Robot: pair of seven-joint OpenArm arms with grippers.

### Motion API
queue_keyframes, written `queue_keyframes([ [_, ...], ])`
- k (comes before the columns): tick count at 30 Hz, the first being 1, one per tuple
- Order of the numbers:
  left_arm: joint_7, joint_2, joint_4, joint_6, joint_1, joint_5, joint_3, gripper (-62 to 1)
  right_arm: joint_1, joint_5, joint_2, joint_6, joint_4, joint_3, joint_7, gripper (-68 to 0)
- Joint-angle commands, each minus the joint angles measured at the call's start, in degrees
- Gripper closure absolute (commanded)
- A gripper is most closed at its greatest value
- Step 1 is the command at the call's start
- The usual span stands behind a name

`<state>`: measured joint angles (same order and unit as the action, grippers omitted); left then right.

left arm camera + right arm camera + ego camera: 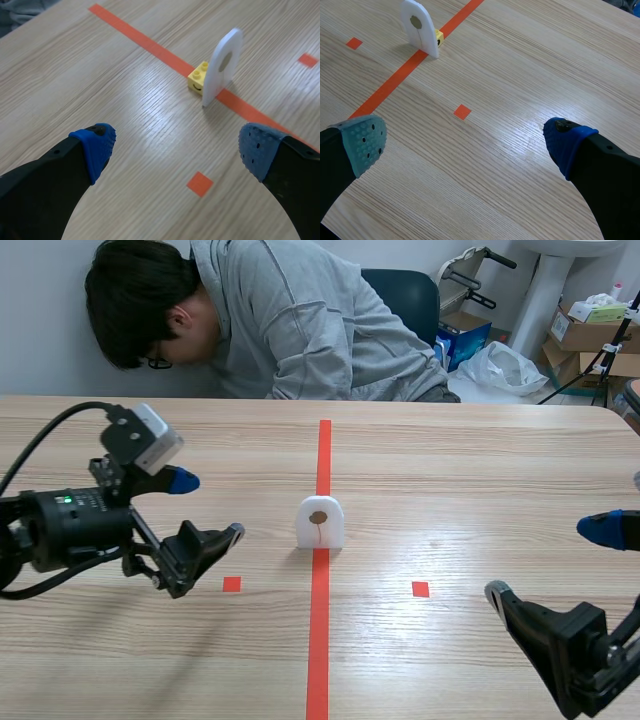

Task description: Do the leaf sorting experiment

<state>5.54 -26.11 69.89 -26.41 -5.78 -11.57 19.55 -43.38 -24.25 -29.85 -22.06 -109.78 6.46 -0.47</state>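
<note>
1. At the far edge of the table [470,490], at 12 o'clock from the robot, a person [290,330] leaned low over the wood. A long reach past centre would likely have brought an arm near them.
2. The left gripper [208,506] hung at 8 o'clock of the white arched stand [320,522], fingers spread wide with nothing between them. The right gripper [548,560] hung at 4 o'clock, well apart from the stand, likewise spread and empty. Both closing in at once risked a collision over the stand.
3. The stand stood upright on the orange tape line [319,640] at table centre. It was thin and propped only by a yellow brick [199,77] touching its back. A sideways nudge from a finger would probably have tipped it or slid it off the line.
4. The brown leaf piece [318,517] sat on the stand's face, which was turned toward 6 o'clock. It was small, so the thick pads could have crushed or missed it. How it was fixed could not be told.
5. Cardboard boxes [590,335] and a white plastic bag [500,368] lay beyond the table at 1 to 2 o'clock, out of the work area.
6. Two orange tape squares [231,584] lay at 8 and 4 o'clock of the stand. Nothing stood between either gripper and the stand.
</note>
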Motion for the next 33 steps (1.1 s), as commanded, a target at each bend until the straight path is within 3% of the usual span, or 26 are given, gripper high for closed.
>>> queue_keyframes([
  [1,-1.7,2.0,-1.1,0.0,-2.6,0.3,1.4,-52.9,0.5,-0.4,0.0,0.0,-0.8,0.3,0.8,-65.7],
  [6,-3.1,6.7,-11.3,0.0,-10.6,3.4,8.3,-52.9,0.5,-0.4,0.0,0.0,-0.8,0.3,0.8,-65.7],
  [12,-3.9,11.5,-17.5,0.1,-14.7,5.7,12.8,-52.9,0.7,-0.4,0.0,0.0,-0.8,0.3,0.8,-65.7],
  [22,-5.8,16.6,-21.9,1.6,-17.0,8.4,13.9,-52.9,1.5,-0.4,0.0,0.0,-0.8,0.3,0.5,-65.7],
  [25,-6.2,17.5,-23.0,1.9,-17.3,8.6,13.9,-52.9,2.0,-0.4,0.0,0.0,-0.8,0.3,0.4,-65.7],
  [28,-7.6,17.8,-24.3,2.6,-17.5,11.0,13.9,-52.9,2.4,-0.4,0.0,0.0,-0.8,0.3,0.3,-65.7],
  [33,-8.4,17.8,-25.8,3.4,-17.4,11.0,13.9,-52.5,2.4,-0.4,0.0,0.0,-0.8,0.3,0.4,-65.7],
])
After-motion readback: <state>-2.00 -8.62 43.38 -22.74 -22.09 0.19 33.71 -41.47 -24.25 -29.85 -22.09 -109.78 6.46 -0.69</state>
